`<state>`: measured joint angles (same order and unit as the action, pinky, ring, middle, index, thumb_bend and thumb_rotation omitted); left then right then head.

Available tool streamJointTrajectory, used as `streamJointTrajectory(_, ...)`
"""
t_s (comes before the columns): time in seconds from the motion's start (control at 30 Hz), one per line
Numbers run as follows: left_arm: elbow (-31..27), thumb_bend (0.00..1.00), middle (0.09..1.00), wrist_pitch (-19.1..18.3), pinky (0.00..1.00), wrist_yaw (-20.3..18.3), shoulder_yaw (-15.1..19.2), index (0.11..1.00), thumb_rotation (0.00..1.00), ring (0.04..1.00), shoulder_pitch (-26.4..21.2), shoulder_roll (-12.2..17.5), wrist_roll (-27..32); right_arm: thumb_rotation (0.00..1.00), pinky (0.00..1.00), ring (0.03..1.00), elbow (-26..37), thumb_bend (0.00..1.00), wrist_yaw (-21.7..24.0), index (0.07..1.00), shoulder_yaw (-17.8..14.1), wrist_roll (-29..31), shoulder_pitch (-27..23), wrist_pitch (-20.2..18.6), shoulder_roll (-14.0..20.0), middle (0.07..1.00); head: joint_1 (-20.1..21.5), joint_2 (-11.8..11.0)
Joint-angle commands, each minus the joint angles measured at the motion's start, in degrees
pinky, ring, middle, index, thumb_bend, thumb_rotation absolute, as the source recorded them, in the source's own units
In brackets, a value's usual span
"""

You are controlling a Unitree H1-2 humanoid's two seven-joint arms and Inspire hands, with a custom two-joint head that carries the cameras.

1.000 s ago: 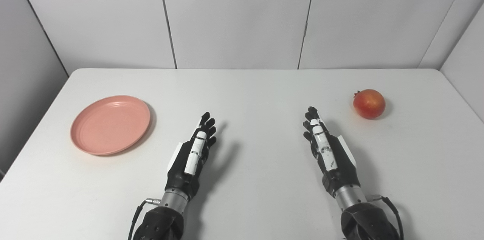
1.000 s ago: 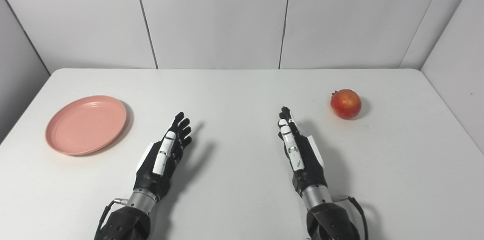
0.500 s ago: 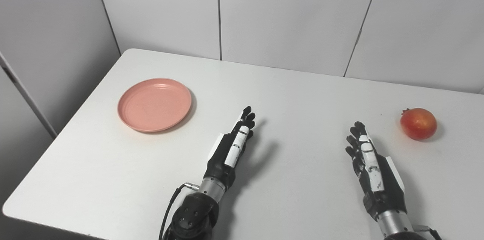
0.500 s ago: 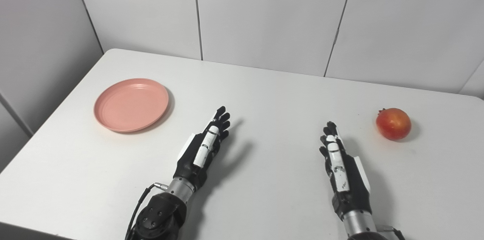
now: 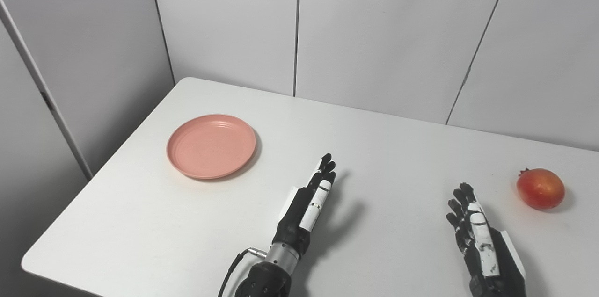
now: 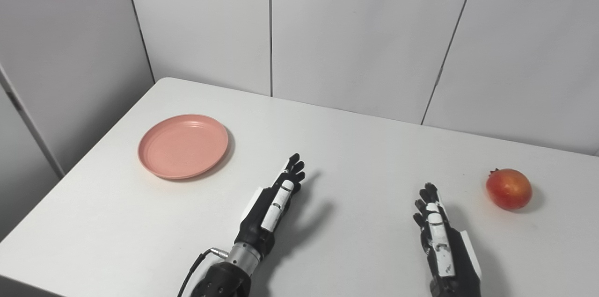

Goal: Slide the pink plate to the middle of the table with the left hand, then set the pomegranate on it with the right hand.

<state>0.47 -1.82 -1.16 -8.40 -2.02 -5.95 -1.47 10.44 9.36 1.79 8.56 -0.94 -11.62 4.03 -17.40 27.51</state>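
Pink and flat, your plate [image 5: 211,146] lies left of centre in the frame, on the left part of the white bench [image 5: 383,147], near its left edge and well apart from both hands. Your pomegranate [image 5: 540,188] sits far over at the right of the frame, resting on the bench by itself.

Your left hand [image 5: 306,208] is in the lower middle of the frame, fingers stretched out straight and a little apart, pointing up and to the right; it holds nothing and casts a shadow on the bench to its right. It is to the lower right of the plate, not touching it.

Your right hand [image 6: 442,243] is at the lower right, also with fingers extended and empty. It points up the frame, with the pomegranate near it to the upper right but clear of the fingertips.
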Motion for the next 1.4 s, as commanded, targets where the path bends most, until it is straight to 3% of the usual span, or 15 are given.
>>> streamJointTrajectory(0.0, 1.1, 0.37, 1.000, -0.6, 1.00, -0.7, -1.4, 1.000, 1.00, 0.990, -0.9, -1.1, -0.6, 1.00, 1.00, 1.000, 2.2, 0.13, 0.2, 1.000, -0.1, 0.6, -1.1, 1.2, -0.1, 1.000, 0.0, 0.0)
streamJointTrajectory(0.7, -0.5, 0.37, 1.000, -1.2, 1.00, -1.0, -0.4, 1.000, 1.00, 0.986, -0.9, 0.0, 0.3, 1.00, 1.00, 1.000, 3.5, 0.09, -1.1, 1.000, 1.0, -1.3, -0.7, 1.1, -1.4, 1.000, 1.1, 0.1)
streamJointTrajectory(1.37, -9.6, 0.42, 1.000, -6.7, 1.00, -3.0, 2.3, 0.998, 1.00, 0.990, -4.9, 2.3, 3.9, 1.00, 1.00, 1.000, 2.1, 0.11, -1.4, 1.000, 0.5, -1.3, -1.5, 1.0, -1.7, 1.000, -0.2, -0.1)
